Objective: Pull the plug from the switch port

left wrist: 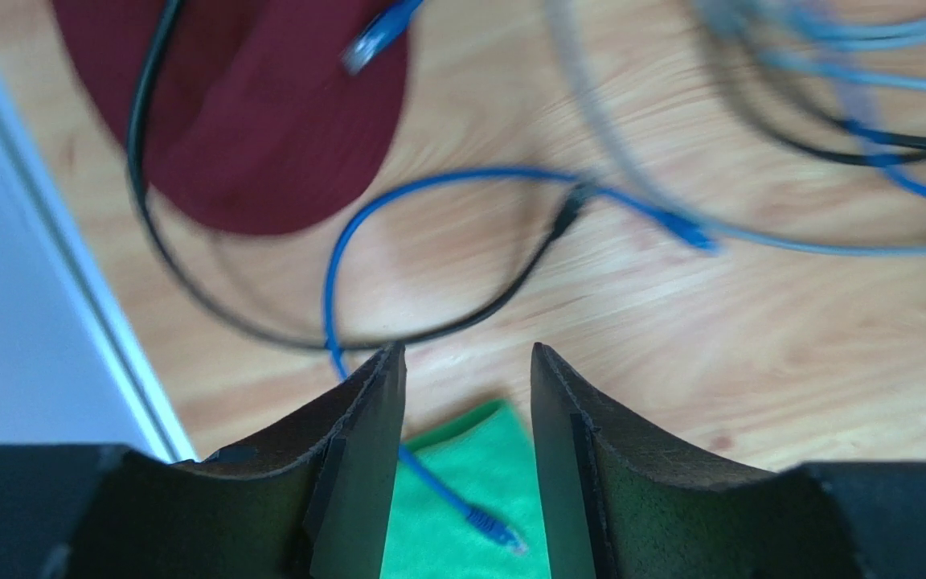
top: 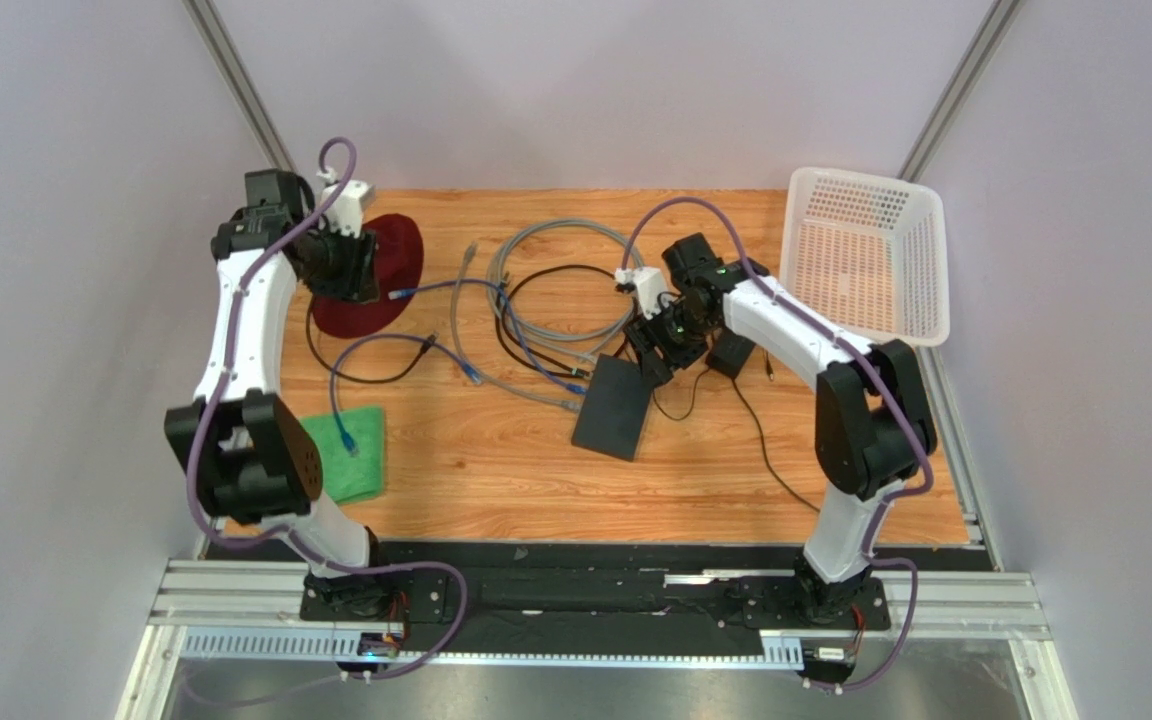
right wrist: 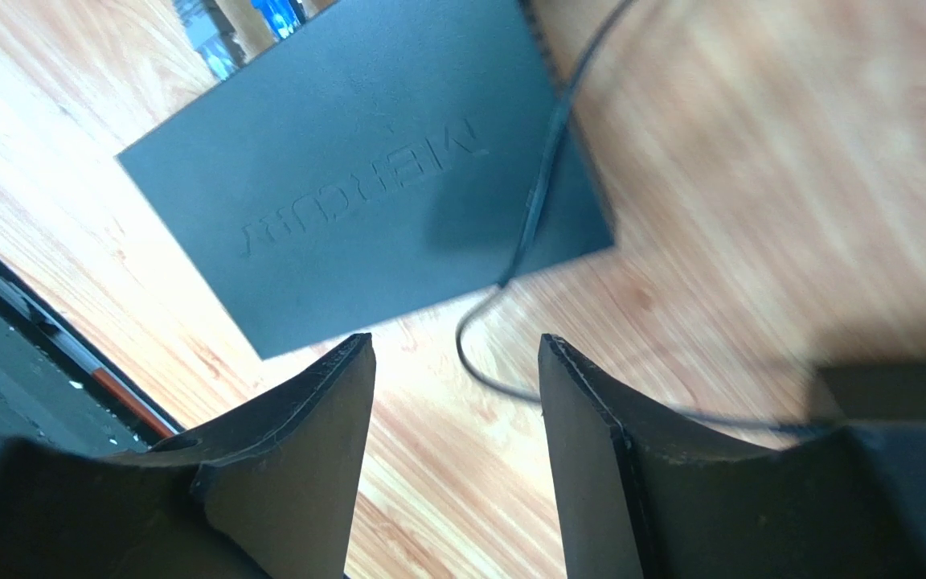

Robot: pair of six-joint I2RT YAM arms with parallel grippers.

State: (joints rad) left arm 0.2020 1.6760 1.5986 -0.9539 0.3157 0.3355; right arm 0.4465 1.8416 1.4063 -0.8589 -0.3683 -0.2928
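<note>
- The switch (top: pixel 612 408) lies flat near the middle of the table (top: pixel 462 495), a shade toward 5 o'clock. A tangle of grey cables (top: pixel 537 263) reaches it from 10 o'clock.
- My right fingers (right wrist: pixel 333 416) hang apart and empty above the switch's 1 o'clock corner, touching nothing.
- My left fingers (left wrist: pixel 374 410) are also apart and empty, well away at the table's 10 o'clock beside a maroon disc (top: pixel 372 285). They take no part.
- Progress, as I judge it: nothing is pulled yet. Cable ends meet the switch's 9 o'clock edge and no plug is in my grip, so the reach to the port, the pinch and the pull are all left to do.
- Only the right wrist view shows the lettering on the switch's lid and a thin black cable (right wrist: pixel 540 205) draped across it. It also shows a blurred cluster of plug ends (right wrist: pixel 220 24) at the far edge, toward 11 o'clock; I cannot tell which one sits in a port.
- The left wrist view gives the close look at a loose blue cable (left wrist: pixel 347 241), its free end resting on a green cloth (left wrist: pixel 468 465).
- The top view alone shows both arms at once, the adapter brick (top: pixel 729 356) just beside the switch at 2 o'clock, and a white basket (top: pixel 868 255) at the table's 2 o'clock.
</note>
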